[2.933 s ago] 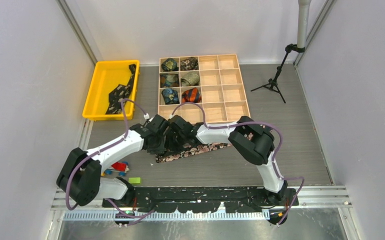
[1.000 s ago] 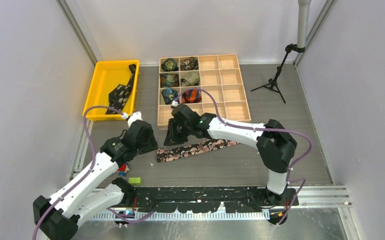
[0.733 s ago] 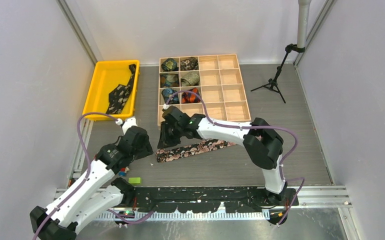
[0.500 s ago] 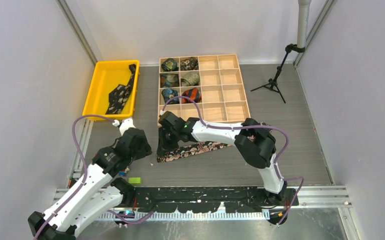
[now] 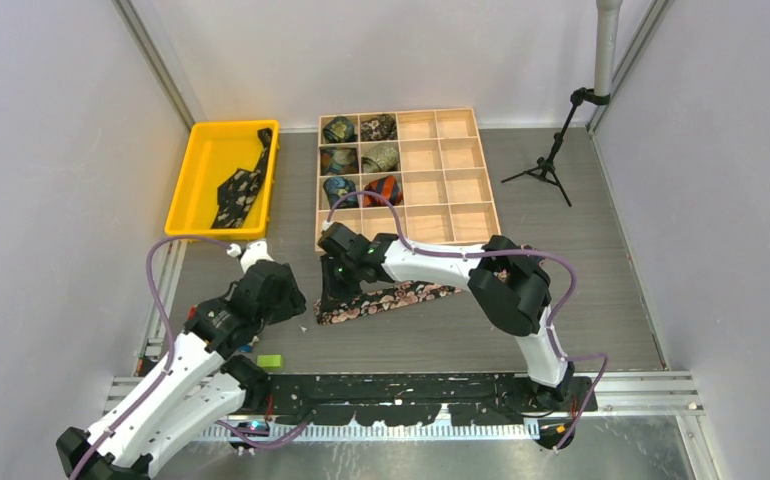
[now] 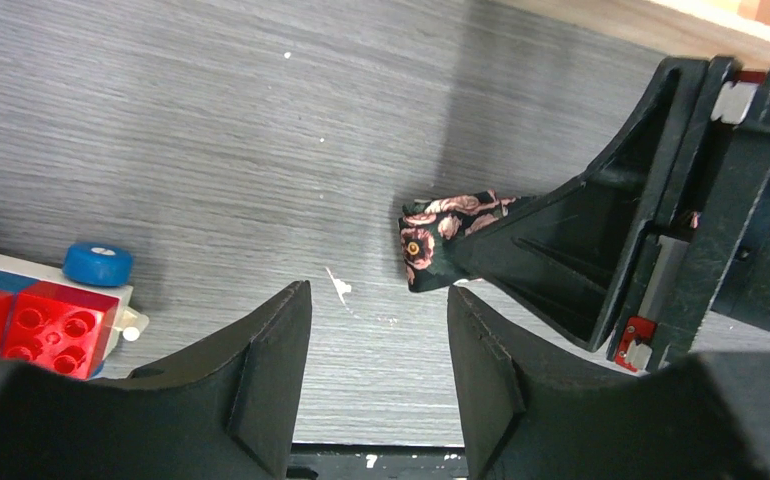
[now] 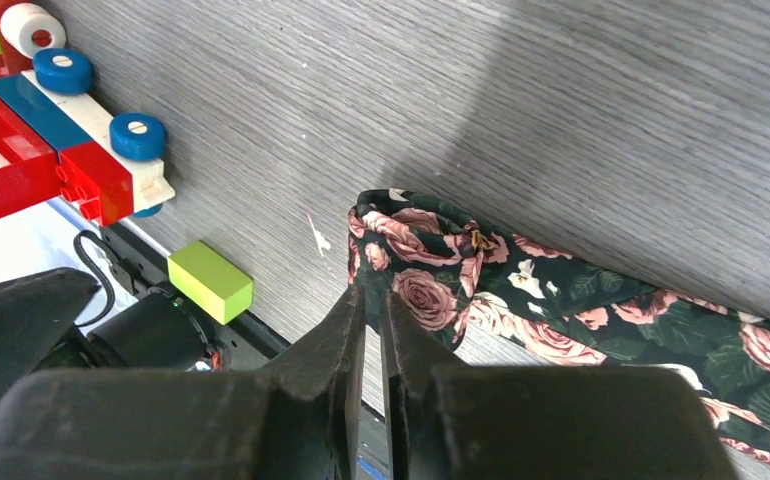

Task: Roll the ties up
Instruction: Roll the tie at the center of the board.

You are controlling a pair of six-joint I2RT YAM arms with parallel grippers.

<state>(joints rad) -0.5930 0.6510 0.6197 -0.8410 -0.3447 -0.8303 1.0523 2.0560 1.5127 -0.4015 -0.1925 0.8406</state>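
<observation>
**Floral tie's end caught by the right claw**

At far left, a yellow tray (image 5: pixel 187 150) holds a loose black tie (image 5: pixel 238 184). The left claw (image 6: pixel 379 300) hovers over the desk (image 5: pixel 581 290), spread and empty, with toy bricks (image 6: pixel 23 320) and a green block (image 7: pixel 211 281) close by. The floral tie (image 5: pixel 402 296) lies flat on the desk in front of a wooden box (image 5: pixel 466 186). The right claw (image 7: pixel 371 298) is nearly pressed together, pinching the tie's folded left end. Six rolled ties (image 5: pixel 381 158) fill the box's left compartments.
</observation>
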